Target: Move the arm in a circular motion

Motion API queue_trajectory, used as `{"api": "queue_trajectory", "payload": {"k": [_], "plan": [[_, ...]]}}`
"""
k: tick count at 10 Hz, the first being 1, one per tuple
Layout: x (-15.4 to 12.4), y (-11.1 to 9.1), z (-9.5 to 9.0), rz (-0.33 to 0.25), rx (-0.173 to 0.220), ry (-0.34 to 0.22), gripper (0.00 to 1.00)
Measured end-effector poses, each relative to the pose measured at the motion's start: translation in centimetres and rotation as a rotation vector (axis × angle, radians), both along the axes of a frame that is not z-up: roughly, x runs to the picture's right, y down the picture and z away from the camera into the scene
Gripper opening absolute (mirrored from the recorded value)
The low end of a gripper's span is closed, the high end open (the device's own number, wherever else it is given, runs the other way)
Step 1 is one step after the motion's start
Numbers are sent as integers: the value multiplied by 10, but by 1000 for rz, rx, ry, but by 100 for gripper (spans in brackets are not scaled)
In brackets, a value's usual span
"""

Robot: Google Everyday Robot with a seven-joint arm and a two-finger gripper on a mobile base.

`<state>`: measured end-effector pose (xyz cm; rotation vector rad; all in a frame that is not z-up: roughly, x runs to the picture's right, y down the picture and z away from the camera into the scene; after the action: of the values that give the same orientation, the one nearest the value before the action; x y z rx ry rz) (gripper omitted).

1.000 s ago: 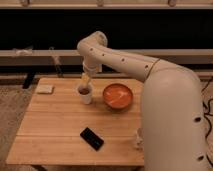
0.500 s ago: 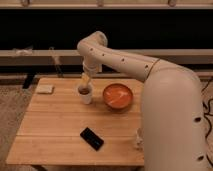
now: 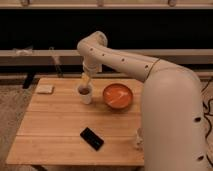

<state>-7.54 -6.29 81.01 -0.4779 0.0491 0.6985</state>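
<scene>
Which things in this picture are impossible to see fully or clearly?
Camera view:
The gripper hangs over the white cup, and the cup's contents are too dark.
The table's right side is hidden by the arm.
A small pale object beside the arm is half hidden and blurred.
The arm's base is cut off by the bottom edge.

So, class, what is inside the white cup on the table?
The white cup shows a dark inside; its contents cannot be made out. The arm holds its yellowish claw at the cup's rim; whether the tip dips in cannot be told.
</scene>
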Motion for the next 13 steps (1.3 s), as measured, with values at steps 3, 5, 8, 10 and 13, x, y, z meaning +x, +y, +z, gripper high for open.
{"api": "queue_trajectory", "payload": {"k": [3,5,8,10,13], "plan": [[-12,-7,5,-51,-1,6,80],[-43,-19,9,-115,10,6,80],[-128,-33,8,-253,34,-35,80],[-175,-20,-9,-339,49,-76,80],[-229,15,-51,-448,64,-153,80]]}}
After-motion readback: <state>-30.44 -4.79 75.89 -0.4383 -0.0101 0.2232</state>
